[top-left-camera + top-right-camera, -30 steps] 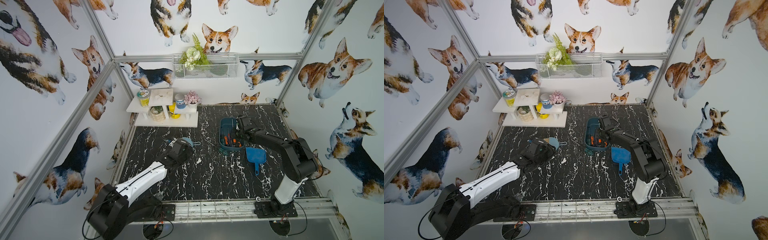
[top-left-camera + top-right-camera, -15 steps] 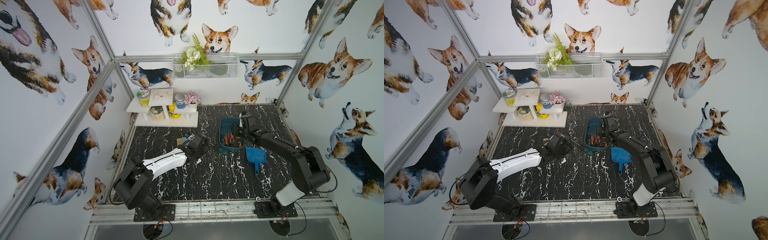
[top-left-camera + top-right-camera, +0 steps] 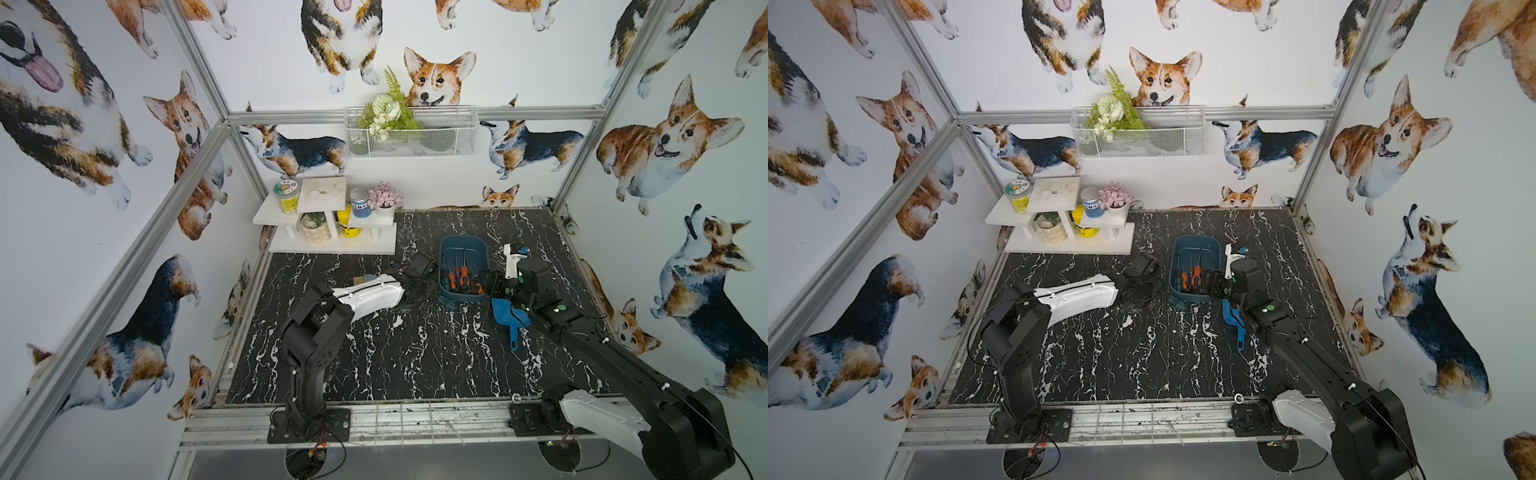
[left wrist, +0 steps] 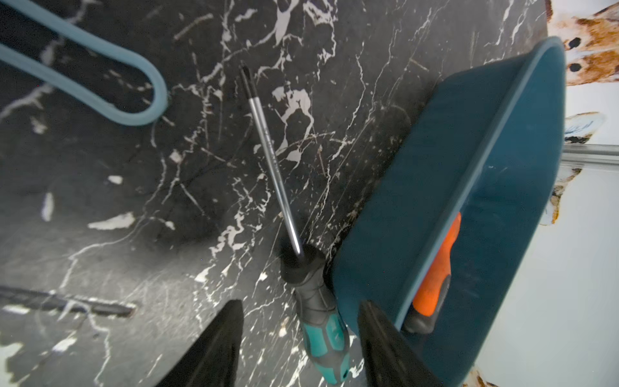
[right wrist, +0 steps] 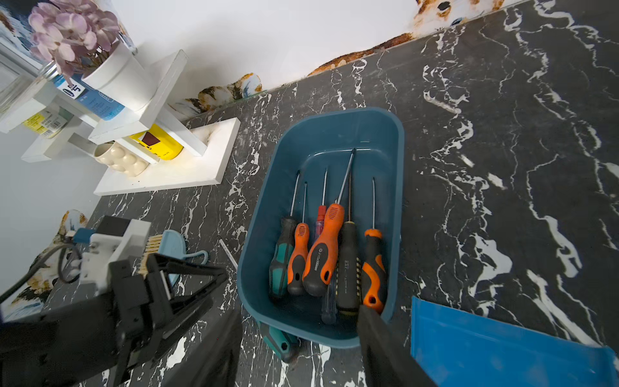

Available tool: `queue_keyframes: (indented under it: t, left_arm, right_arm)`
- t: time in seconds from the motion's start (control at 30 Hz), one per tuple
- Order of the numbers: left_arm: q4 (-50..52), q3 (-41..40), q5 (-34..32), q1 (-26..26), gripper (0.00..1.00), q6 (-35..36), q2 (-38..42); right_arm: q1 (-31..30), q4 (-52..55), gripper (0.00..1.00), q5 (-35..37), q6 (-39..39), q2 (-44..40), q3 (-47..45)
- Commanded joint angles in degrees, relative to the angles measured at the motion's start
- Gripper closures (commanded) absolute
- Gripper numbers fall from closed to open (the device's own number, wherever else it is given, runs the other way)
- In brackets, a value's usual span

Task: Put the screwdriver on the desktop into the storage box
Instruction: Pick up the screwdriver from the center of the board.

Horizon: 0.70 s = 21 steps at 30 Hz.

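Note:
A screwdriver with a teal and black handle and a silver shaft lies on the black marble desktop, against the outer wall of the teal storage box. My left gripper is open, and the handle lies between its fingers with a gap on each side. The handle end pokes out by the box's near corner. My right gripper is open above the near end of the storage box and holds nothing. Several screwdrivers lie inside it. Both top views show the box.
A blue dustpan lies just right of the box, under my right arm. A brush with a light-blue loop handle lies left of the screwdriver. A white tiered shelf with jars stands at the back left, and a wire basket hangs on the wall.
My left arm has swung right, up to the box's left side. My right gripper has opened and drawn back from over the box toward its near end.

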<state>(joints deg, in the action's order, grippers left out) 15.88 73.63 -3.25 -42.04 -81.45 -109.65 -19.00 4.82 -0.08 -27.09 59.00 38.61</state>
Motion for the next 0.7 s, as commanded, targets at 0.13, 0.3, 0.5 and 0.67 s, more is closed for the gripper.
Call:
queue_keyframes:
  t: [0.13, 0.3, 0.5, 0.67]
  left_arm:
    - [2.6, 3.5, 2.4, 0.0, 0.46, -2.7, -4.2]
    - [2.0, 5.0, 3.9, 0.0, 0.51, -2.7, -6.6]
    - [4.6, 6.8, 5.0, 0.0, 0.58, -3.9, -9.2]
    - [5.1, 6.1, 5.8, 0.1, 0.71, -5.3, -10.1]
  right_arm:
    - [0.0, 4.2, 0.40, 2.1, -0.2, -0.9, 1.0]
    - [0.0, 4.3, 0.41, 1.7, -0.4, -1.2, 1.2]
    - [0.0, 5.1, 0.41, 2.8, -0.8, -1.5, 1.2]
    - [0.0, 6.3, 0.41, 4.5, -0.3, -1.7, 1.8]
